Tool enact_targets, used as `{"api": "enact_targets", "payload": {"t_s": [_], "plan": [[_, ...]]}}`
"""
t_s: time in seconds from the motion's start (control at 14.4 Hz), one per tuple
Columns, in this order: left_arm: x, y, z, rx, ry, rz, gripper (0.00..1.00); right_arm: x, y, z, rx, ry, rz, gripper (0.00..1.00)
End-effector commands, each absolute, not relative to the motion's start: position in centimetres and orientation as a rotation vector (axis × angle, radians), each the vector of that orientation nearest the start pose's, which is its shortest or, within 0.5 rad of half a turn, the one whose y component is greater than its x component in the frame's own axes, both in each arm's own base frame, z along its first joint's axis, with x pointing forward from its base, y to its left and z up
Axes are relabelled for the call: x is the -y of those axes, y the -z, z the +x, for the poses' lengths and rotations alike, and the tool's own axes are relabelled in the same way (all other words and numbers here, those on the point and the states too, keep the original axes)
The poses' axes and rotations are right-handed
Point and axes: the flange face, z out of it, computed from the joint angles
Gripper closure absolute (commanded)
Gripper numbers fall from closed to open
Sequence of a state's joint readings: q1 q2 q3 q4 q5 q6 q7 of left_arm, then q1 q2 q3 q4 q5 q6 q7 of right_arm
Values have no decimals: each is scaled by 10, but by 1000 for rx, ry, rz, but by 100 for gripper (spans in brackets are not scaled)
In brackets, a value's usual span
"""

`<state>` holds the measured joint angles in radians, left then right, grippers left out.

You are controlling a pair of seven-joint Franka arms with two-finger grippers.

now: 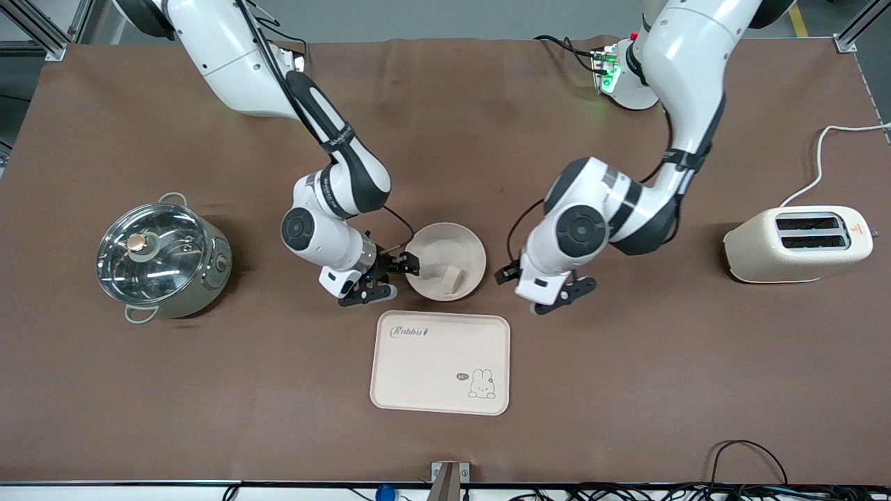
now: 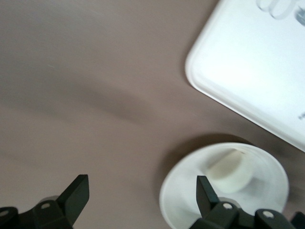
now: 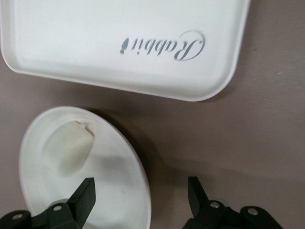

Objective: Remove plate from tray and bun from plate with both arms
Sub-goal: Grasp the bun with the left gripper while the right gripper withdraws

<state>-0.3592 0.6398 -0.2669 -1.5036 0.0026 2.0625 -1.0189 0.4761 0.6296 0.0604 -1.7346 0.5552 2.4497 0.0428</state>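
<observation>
**Plate set down off the tray, bun not yet lifted**

The plate (image 1: 445, 261) is shown resting on the brown table, just beside the tray (image 1: 440, 362) and farther from the front camera than it. The bun (image 1: 452, 278) lies inside the plate, toward its nearer rim. The tray is seen to hold nothing. The right gripper (image 1: 390, 277) is placed at the plate's rim on the right arm's side, its fingers spread and nothing pinched between them. The left gripper (image 1: 550, 292) hovers over bare table beside the plate, toward the left arm's end, jaws likewise spread and empty.

Risk is judged as follows: one right finger stands over the plate's rim, so the plate could be dragged or tipped on withdrawal and the bun rolled out. A sideways approach to the bun could also push the unheld plate against the tray.

Elsewhere, a lidded steel pot (image 1: 161, 261) and a toaster (image 1: 800, 243) are seen; the toaster's slots appear empty.
</observation>
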Motion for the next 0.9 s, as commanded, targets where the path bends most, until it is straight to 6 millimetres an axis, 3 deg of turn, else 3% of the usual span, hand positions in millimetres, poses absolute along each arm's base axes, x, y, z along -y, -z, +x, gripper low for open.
{"api": "enact_targets", "payload": {"t_s": [0.0, 0.21, 0.49, 0.83], "plan": [[421, -278, 577, 697, -170, -3176, 6, -295, -289, 614, -6, -111, -2680, 0], [451, -249, 562, 461, 12, -3183, 10, -233, -351, 650, -26, -128, -2660, 0], [474, -227, 551, 356, 74, -3226, 12, -159, -404, 667, 35, -71, -2775, 0], [501, -223, 551, 325, 101, -3265, 17, -60, -527, 623, -40, -80, -2874, 0]]}}
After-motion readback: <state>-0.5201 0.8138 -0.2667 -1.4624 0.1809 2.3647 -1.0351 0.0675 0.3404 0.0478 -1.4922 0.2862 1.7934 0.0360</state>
